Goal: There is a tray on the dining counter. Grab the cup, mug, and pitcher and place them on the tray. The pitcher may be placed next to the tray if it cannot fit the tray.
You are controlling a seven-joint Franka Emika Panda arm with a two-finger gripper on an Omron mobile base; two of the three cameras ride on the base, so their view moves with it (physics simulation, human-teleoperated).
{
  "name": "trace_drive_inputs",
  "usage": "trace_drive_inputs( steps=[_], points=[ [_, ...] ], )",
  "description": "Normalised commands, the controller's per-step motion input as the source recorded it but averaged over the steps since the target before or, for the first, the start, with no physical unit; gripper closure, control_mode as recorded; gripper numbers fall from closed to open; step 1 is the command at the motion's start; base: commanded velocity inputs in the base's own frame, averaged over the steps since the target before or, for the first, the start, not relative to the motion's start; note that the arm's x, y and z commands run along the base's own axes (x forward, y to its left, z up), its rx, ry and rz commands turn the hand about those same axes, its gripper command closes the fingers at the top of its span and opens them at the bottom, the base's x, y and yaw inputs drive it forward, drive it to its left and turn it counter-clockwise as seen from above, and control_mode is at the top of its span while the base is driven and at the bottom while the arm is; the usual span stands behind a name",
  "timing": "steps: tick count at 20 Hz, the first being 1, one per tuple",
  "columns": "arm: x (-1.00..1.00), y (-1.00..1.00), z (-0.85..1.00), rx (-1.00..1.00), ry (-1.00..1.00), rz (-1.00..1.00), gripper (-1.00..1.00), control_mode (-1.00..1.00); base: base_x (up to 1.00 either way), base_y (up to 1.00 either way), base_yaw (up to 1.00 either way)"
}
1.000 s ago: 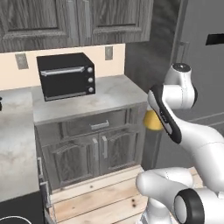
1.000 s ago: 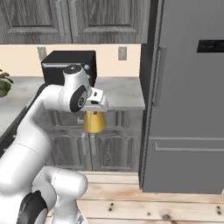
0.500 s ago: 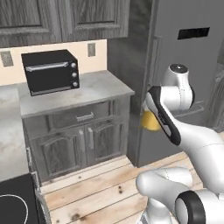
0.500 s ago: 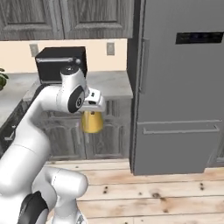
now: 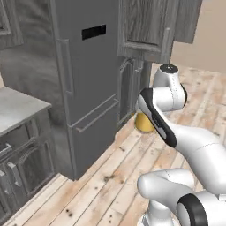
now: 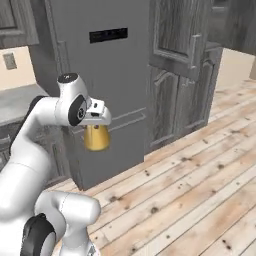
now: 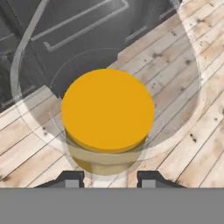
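1. One thing hangs in the claw [image 6: 96, 125]: the pitcher [image 6: 96, 137]. The two fingers [image 7: 70, 178] stand partly apart, one on each side of its neck, and grip it. Its orange lower half hangs just under the claw, in the air above the floor [image 6: 200, 185].
2. In the hand view the orange disc of the pitcher [image 7: 107, 109] sits just ahead of the fingertips, and its clear wall makes a wide pale ring around it.
3. Behind the claw stands the grey fridge [image 6: 100, 75], near but apart from the pitcher. Beside the fridge are tall cabinet doors [image 6: 177, 70].
4. Below the claw and on the side away from the fridge, the wooden floor gives wide open room.
5. A low counter [image 5: 17, 106] is cut off at the edge of the left base view.
6. In the left base view the arm [image 5: 163, 114] hides the claw and most of the pitcher [image 5: 142, 122]. I see only a yellow part there.
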Motion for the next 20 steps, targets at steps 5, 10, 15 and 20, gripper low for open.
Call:
trace_drive_inputs(
  steps=[5, 10, 15, 20],
  points=[
    [0.0, 0.0, 0.0, 0.0, 0.0, 0.0, 1.0, 1.0, -0.13, -0.02, -1.0],
    [0.0, 0.0, 0.0, 0.0, 0.0, 0.0, 1.0, 1.0, 0.05, 0.0, -0.94],
    [0.0, 0.0, 0.0, 0.0, 0.0, 0.0, 1.0, 1.0, 0.83, 0.55, -0.4],
    [0.0, 0.0, 0.0, 0.0, 0.0, 0.0, 1.0, 1.0, 1.0, 0.6, -0.22]
  ],
)
